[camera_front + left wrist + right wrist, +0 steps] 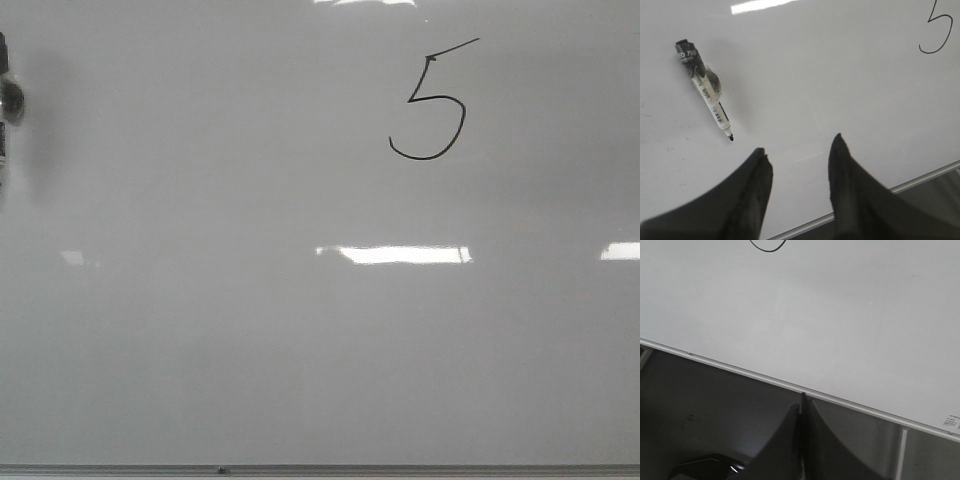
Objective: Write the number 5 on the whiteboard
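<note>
thin black number 5 [428,105] sits upper right on glossy whiteboard [250,350].

1. Even, fairly bright overhead light; long white glare bars sit on the glossy whiteboard [300,350] in the front view.
2. Soft grey shadow pools at the front view's left edge; the object there is blurred.
3. Left wrist view: marker [704,86] casts a faint shadow; one glare strip shows.
4. Right wrist view is dimmer below the board's edge; fingertips [790,450] look soft.
</note>
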Robot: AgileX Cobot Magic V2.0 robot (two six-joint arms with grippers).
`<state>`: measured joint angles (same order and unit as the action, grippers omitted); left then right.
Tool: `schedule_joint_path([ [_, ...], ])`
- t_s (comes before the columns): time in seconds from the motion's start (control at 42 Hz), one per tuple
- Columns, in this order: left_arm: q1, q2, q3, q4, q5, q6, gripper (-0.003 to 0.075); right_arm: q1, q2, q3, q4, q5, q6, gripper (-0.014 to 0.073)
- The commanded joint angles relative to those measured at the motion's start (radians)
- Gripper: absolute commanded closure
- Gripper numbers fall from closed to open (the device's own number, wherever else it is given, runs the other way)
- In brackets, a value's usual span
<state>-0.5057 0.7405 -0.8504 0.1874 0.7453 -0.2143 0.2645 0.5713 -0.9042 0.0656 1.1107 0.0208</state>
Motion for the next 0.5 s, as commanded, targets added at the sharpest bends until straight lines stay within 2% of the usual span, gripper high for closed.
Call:
schedule_joint_path([
  [0.0, -0.009, -0.002, -0.035, 0.004, -0.062, -0.006, 0.0591, -0.006, 0.003, -0.031, -0.005, -0.051, 0.004, 0.0654],
  [0.071, -0.009, -0.002, -0.035, 0.004, -0.062, 0.015, 0.0661, -0.006, 0.003, -0.031, -0.005, -0.050, 0.004, 0.0664],
  [0.143, -0.009, -0.002, -0.035, 0.004, -0.062, 0.093, 0.0742, -0.006, 0.003, -0.031, -0.005, -0.050, 0.004, 0.0664],
  [0.476, -0.009, -0.002, -0.035, 0.000, -0.063, 0.100, 0.0741, -0.006, 0.003, -0.031, -0.005, -0.061, 0.004, 0.0664],
])
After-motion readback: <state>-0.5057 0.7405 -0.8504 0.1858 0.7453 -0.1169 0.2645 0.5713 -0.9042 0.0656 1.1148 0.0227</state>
